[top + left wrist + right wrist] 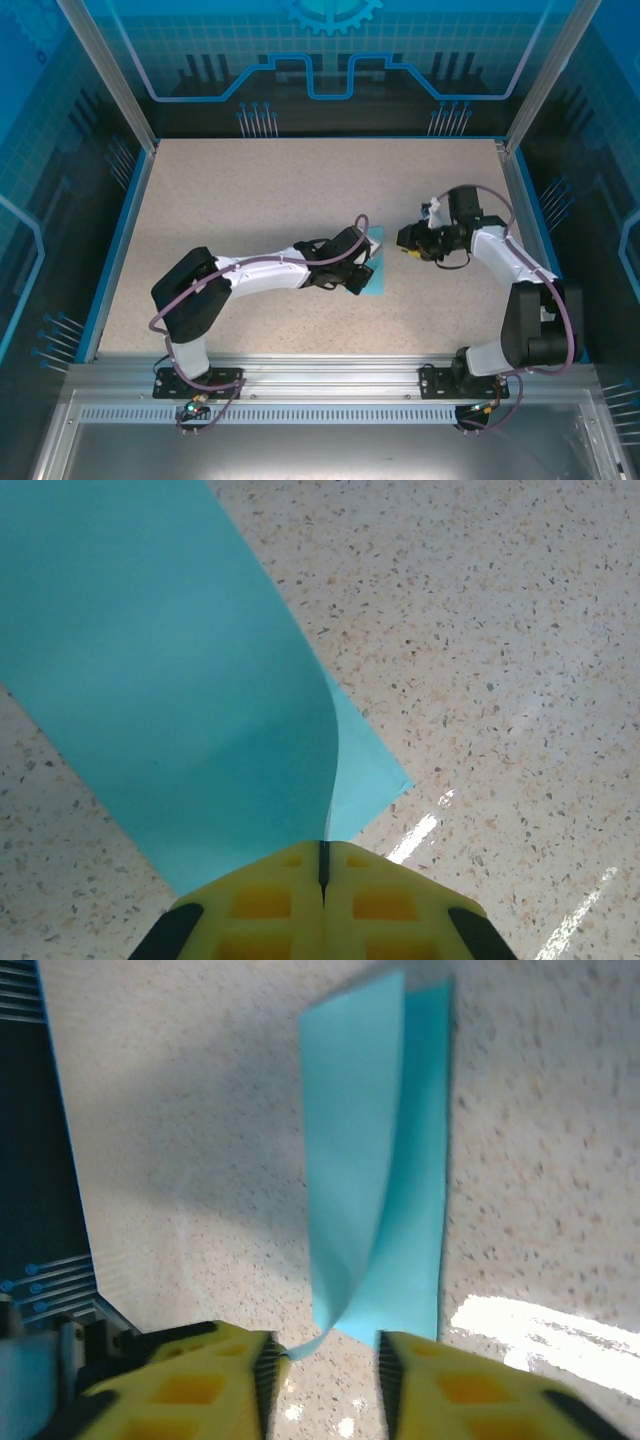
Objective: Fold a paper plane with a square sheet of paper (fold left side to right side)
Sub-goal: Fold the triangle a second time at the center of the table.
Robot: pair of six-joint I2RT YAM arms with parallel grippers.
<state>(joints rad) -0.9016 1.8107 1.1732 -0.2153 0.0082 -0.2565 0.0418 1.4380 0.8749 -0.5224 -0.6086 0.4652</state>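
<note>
The square sheet of paper is light blue and lies mid-table, folded over into a narrow strip. In the left wrist view the paper curves up from the table, and its raised flap runs into the closed yellow jaws of my left gripper, which is shut on that edge. My left gripper sits on the strip's left side. My right gripper hovers just right of the strip. In the right wrist view the paper bows open, and my right gripper stands open, with the corner of the paper held by my left gripper behind its left finger.
The speckled beige tabletop has blue edge rails on the left and right. Dark panels and an aluminium frame enclose it. Bright glare patches lie on the table beside the strip.
</note>
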